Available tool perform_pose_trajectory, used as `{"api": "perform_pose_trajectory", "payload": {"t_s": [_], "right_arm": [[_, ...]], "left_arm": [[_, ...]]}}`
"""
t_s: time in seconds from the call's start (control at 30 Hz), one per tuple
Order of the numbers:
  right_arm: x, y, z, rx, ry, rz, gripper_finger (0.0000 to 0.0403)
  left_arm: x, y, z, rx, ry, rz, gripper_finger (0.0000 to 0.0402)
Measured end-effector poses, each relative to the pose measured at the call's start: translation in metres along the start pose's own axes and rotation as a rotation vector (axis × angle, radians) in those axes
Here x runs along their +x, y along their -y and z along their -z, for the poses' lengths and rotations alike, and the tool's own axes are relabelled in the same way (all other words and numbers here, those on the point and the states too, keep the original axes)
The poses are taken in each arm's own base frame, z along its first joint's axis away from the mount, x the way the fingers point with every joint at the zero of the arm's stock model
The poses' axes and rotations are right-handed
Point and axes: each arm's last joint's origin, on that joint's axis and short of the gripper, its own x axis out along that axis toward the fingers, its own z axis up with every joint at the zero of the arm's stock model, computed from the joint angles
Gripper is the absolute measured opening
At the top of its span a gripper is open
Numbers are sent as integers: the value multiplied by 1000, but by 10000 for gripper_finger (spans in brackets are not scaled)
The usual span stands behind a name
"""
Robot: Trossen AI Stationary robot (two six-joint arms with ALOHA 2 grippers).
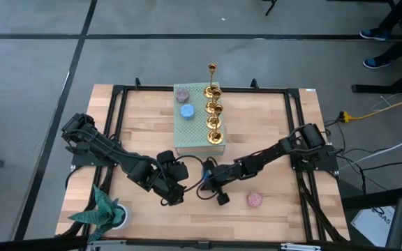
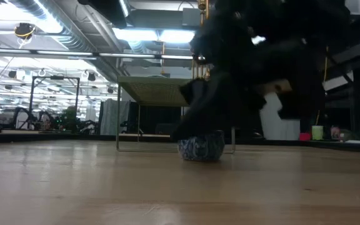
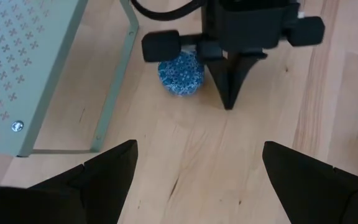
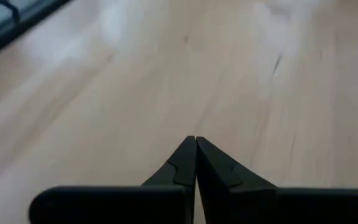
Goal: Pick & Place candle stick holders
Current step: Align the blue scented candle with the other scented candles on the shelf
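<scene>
Several shiny gold candle stick holders [image 1: 214, 115] stand by their bases in a row along the right edge of a green perforated stand [image 1: 194, 129]; a taller one [image 1: 212, 70] stands at the far end. My left gripper [image 3: 197, 162] is open and empty over the table, just near of the stand, facing my right gripper. My right gripper [image 4: 196, 142] is shut and empty. Its tips point down at the wood beside a blue patterned disc [image 3: 181, 73], which lies on the table and also shows in the low view [image 2: 202, 147]. My right gripper's shut fingers [image 3: 229, 93] stand right beside the blue disc on the table, pointing down from above. I cannot tell whether they touch it.
A blue disc [image 1: 185, 111] and a pinkish disc [image 1: 182, 95] lie on the stand. A pink disc [image 1: 255, 200] lies on the table at the near right. A teal plant-like thing in a white pot [image 1: 107, 211] stands at the near left corner. A black frame [image 1: 293, 125] rims the table.
</scene>
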Motion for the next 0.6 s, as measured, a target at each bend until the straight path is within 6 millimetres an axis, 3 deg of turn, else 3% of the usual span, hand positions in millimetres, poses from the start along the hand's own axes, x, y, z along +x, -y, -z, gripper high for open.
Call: {"api": "perform_pose_trajectory", "payload": {"t_s": [0.27,0.47,0.6], "right_arm": [[-12,1,-34,-75,126,-158,14],[-26,0,-44,-35,145,-195,14],[-40,1,-44,7,39,-203,14]], "left_arm": [[1,-1,-1,-3,0,-2,345],[4,-7,-6,-32,21,-35,345],[6,-9,-11,-54,50,-45,345]]}}
